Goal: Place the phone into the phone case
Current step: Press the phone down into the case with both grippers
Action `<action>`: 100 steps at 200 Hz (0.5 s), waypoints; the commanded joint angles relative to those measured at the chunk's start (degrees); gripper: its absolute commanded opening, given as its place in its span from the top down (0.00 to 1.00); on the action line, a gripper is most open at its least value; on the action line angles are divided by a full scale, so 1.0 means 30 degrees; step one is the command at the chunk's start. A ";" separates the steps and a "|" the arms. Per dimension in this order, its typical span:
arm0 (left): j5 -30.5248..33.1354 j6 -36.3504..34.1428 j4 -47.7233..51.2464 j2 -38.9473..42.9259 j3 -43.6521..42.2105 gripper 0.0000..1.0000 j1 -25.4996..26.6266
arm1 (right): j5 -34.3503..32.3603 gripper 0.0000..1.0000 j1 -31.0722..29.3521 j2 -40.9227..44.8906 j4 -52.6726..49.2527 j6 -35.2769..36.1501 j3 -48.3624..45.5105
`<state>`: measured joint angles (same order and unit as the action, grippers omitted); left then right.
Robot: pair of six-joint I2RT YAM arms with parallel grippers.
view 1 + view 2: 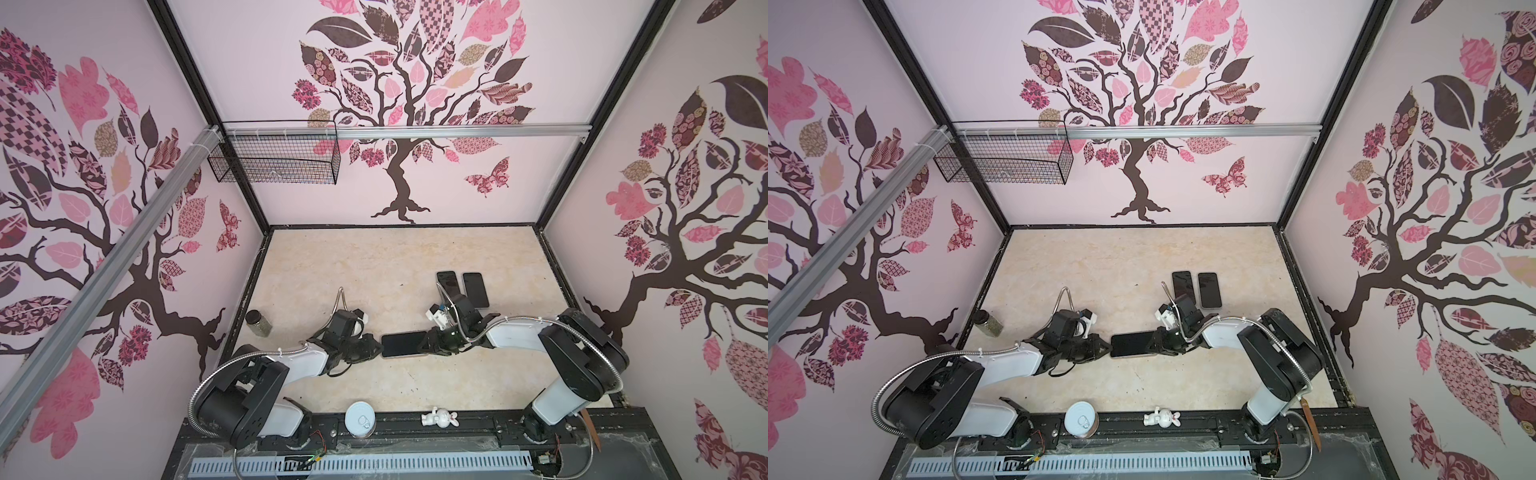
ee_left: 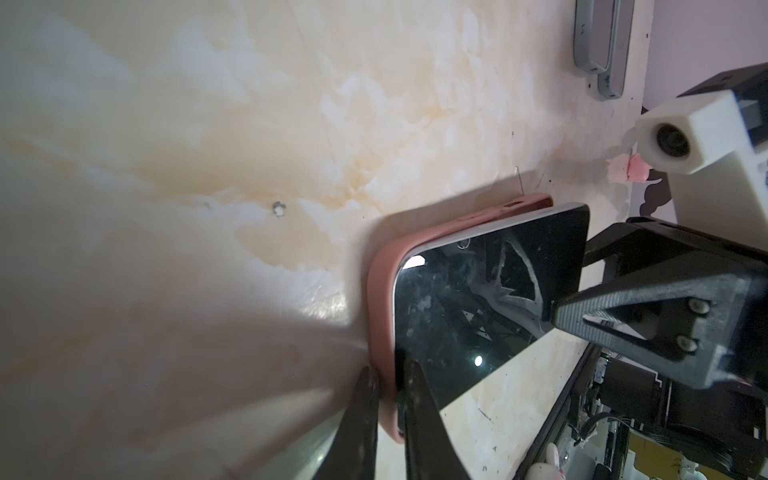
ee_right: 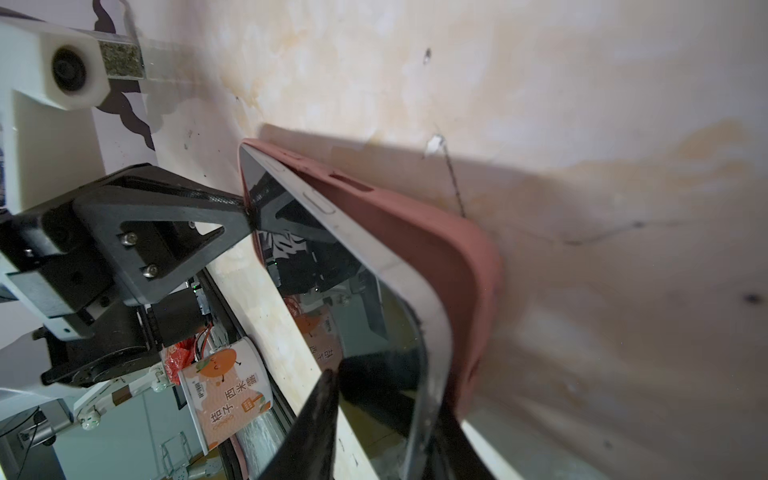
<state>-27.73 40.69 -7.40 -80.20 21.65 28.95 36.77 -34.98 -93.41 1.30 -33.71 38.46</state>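
A black-screened phone (image 1: pixel 403 344) (image 1: pixel 1133 344) lies at the table's middle between both grippers. It sits partly in a pink phone case (image 2: pixel 382 291) (image 3: pixel 436 232). At its left end the phone (image 2: pixel 478 299) is down in the case; its right end (image 3: pixel 374 266) stands lifted out of the case. My left gripper (image 2: pixel 388 386) (image 1: pixel 376 347) is shut on the case's left end, pinching the case and the phone's edge. My right gripper (image 3: pixel 386 411) (image 1: pixel 426 343) straddles the phone's right end, open, with a gap between one finger (image 3: pixel 324 407) and the screen.
Two more dark phones (image 1: pixel 449 284) (image 1: pixel 476 289) lie at the back right. A small jar (image 1: pixel 258 322) stands at the left edge. A white can (image 1: pixel 360 419) and a white rabbit figurine (image 1: pixel 440 417) sit on the front rail. A wire basket (image 1: pixel 274 162) hangs on the back wall.
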 commanded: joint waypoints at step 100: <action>-0.0213 -0.0225 0.1077 0.0239 0.0316 0.83 0.0327 | -0.4726 0.62 -0.0145 0.2242 -0.6987 0.3517 0.2717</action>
<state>-27.70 40.64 -7.07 -79.90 21.65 29.10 26.15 -35.33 -88.84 -14.70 -26.37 45.23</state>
